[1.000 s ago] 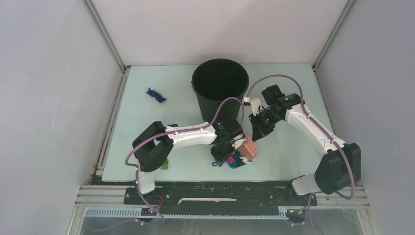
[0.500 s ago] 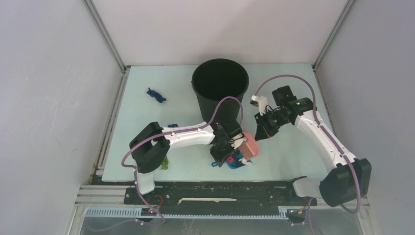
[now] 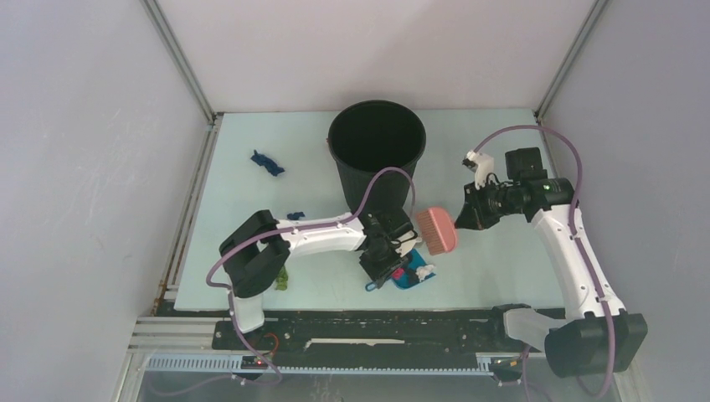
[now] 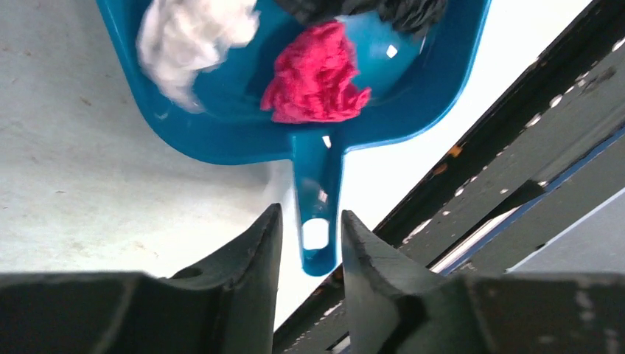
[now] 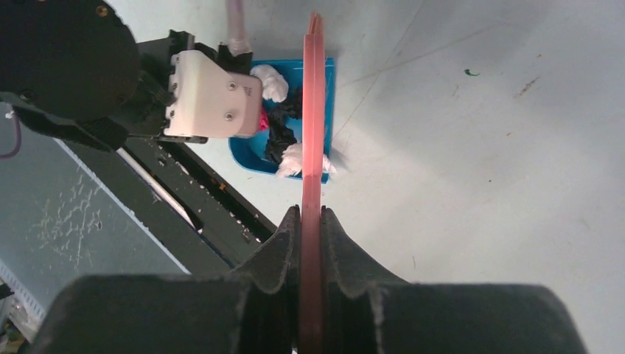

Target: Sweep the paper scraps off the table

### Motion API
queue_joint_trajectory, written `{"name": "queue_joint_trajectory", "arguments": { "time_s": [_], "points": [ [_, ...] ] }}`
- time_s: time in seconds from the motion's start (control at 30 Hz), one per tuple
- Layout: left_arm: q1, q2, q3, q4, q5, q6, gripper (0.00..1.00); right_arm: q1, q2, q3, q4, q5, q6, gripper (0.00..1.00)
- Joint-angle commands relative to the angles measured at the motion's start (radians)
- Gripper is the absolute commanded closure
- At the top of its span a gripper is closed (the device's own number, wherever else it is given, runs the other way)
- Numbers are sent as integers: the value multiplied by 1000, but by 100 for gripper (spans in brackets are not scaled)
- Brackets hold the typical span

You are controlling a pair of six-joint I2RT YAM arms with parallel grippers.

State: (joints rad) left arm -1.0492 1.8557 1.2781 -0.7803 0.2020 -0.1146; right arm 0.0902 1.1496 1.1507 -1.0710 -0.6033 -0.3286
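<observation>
Right arm has swung out to its own side since a second ago, carrying the pink hand brush [image 3: 437, 230] away from the blue dustpan [image 3: 408, 278]. The left hand [image 4: 308, 221] has slackened over the same second.

Right hand [image 5: 311, 215]: fingers pressed tight on the thin edge of the brush handle, no gap on either side. Brush head is turned toward the left arm, between the black bucket [image 3: 377, 142] and the dustpan. Cannot tell whether its bristles touch the worktop [image 3: 502, 268].

Left hand: fingers parted either side of the dustpan's handle, which points at the near frame edge. A sliver of worktop shows between the handle and one finger; the other finger is close against it. Not clamped.

Dustpan sits flat on the worktop near the front edge, just beside the left hand.

Paper scraps, in the pan: white scrap [image 4: 193, 37], magenta scrap [image 4: 315, 74] near the handle root, black scrap [image 4: 368, 9] at the frame's top edge. One more white bit [image 5: 302, 158] at the pan's mouth.

Paper scraps loose on the worktop: large dark blue scrap [image 3: 266, 162] far left, well apart from everything; small dark blue scrap [image 3: 295, 215] beside the left forearm; green scrap [image 3: 281, 280] near the left arm's base
</observation>
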Motion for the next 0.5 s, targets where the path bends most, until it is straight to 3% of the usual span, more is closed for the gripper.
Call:
{"name": "queue_joint_trajectory", "arguments": {
  "time_s": [0.0,0.13,0.33,0.47],
  "points": [
    [-15,-113,-56,43,-39,10,55,-4,-30,-4,32,23,26,100],
    [-39,-167,-131,78,-75,15,45,2,-36,-5,7,33,9,100],
    [-71,-160,-157,109,-128,3,46,5,-51,-29,13,20,1,100],
    [-104,-175,-195,162,-177,1,47,17,-68,-58,13,99,-5,100]
  ]
}}
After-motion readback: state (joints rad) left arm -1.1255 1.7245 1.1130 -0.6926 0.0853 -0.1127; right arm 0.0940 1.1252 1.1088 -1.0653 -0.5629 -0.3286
